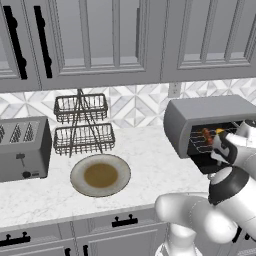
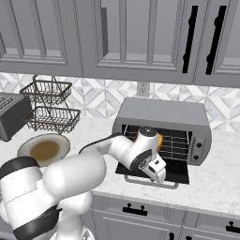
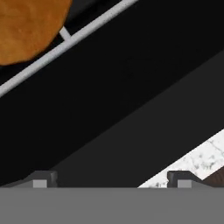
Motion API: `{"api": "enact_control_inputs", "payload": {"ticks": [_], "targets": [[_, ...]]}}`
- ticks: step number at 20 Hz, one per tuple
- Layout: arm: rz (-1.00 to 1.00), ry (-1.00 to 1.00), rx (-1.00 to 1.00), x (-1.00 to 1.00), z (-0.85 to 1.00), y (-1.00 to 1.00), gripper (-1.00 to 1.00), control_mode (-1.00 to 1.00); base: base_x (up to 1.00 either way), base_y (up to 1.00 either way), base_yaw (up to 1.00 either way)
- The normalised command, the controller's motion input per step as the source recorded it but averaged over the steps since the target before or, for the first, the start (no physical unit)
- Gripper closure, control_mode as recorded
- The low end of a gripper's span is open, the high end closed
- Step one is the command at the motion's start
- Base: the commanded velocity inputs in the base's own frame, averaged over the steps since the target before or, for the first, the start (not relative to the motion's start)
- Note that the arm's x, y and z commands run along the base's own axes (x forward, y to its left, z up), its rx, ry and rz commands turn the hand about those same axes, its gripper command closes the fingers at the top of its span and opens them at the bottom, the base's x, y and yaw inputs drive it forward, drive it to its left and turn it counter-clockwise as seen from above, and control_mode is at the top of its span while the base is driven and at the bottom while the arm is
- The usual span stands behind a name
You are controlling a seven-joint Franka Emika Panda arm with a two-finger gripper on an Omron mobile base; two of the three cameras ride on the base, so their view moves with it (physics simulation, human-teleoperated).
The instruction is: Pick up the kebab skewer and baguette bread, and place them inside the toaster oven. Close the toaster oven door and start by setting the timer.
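The toaster oven (image 1: 197,117) stands at the right of the counter. Its door (image 2: 177,172) lies open and flat in front. On the wire rack inside lie the kebab skewer (image 1: 205,134) and, right beside it, the orange baguette bread (image 1: 219,131). In the right base view the arm covers most of the oven's mouth, and an edge of the baguette bread (image 2: 160,140) peeks past the wrist. My gripper (image 3: 111,180) hangs over the open door, just in front of the rack, open with nothing between its fingertips (image 3: 41,179). The baguette bread (image 3: 26,26) lies on a rack bar (image 3: 65,41).
A round plate (image 1: 100,175) lies on the marble counter (image 1: 150,165), left of the oven. A two-tier wire basket stand (image 1: 81,122) is behind it, and a grey slot toaster (image 1: 22,147) sits at far left. The oven's knobs (image 2: 198,147) are on its right side.
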Motion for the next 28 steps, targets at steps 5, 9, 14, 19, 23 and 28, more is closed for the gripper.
{"api": "enact_control_inputs", "payload": {"ticks": [5,9,14,19,23,28], "targets": [[0.0,0.0,0.0,0.22,-0.02,0.0,-1.0,-1.0,0.0,0.0,0.0],[0.0,0.0,0.0,0.19,-0.01,0.0,-1.0,-1.0,0.0,0.0,0.0],[-0.06,-0.07,0.0,0.32,0.0,0.0,-1.0,-1.0,0.0,0.0,0.0],[-0.11,-0.1,0.0,0.61,-0.01,0.05,-1.0,-1.0,0.0,0.0,0.0],[-0.11,-0.1,0.0,0.82,-0.06,0.19,-1.0,-1.0,0.0,0.0,0.0],[-0.12,-0.13,0.0,0.72,-0.22,0.35,-1.0,-1.0,0.0,0.0,0.0]]}}
